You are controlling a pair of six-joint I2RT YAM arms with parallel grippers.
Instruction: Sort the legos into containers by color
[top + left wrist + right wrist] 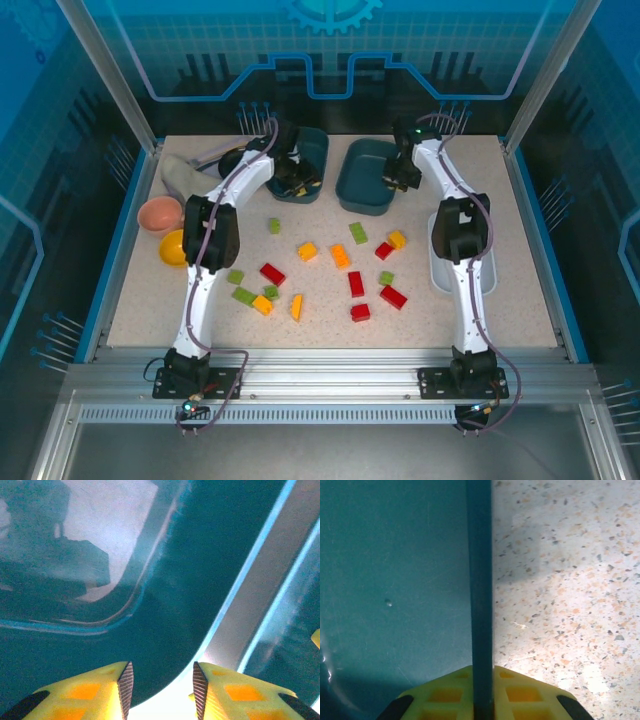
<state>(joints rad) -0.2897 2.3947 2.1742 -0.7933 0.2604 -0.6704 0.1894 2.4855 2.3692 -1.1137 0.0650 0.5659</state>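
Two robot arms stretch up a speckled bench point(520, 300) toward a pair of tubs in the upper middle of the overhead frame. The right hand point(400, 180) is clenched on the right edge of the right dark teal rounded-rectangular plastic tub point(362, 182). In its wrist view the tub's thin wall runs straight up the frame and passes between the yellow fingers point(445, 695) of the right hand point(482, 685). Teal tub floor lies left of the wall and bare bench right of it.

The left hand point(295, 180) hangs over the left dark teal rounded-rectangular plastic tub point(316, 150). In its wrist view the left hand point(162, 682) is released, its ribbed pads point(126, 682) parted, and the pale, brightly lit rim of the tub shows in the gap.

A white rounded-rectangular plastic tub point(489, 272) lies at the right of the overhead frame, partly under the right arm.

The small plastic legos lie loose on the bench at the centre of the overhead frame, below the teal tubs. Red bricks point(356, 283), orange-yellow bricks point(340, 256) and light green bricks point(358, 233) are mixed together, with none seen in the white tub.

A pink round bowl point(158, 212) and a yellow round bowl point(173, 248) sit touching at the left edge of the bench.
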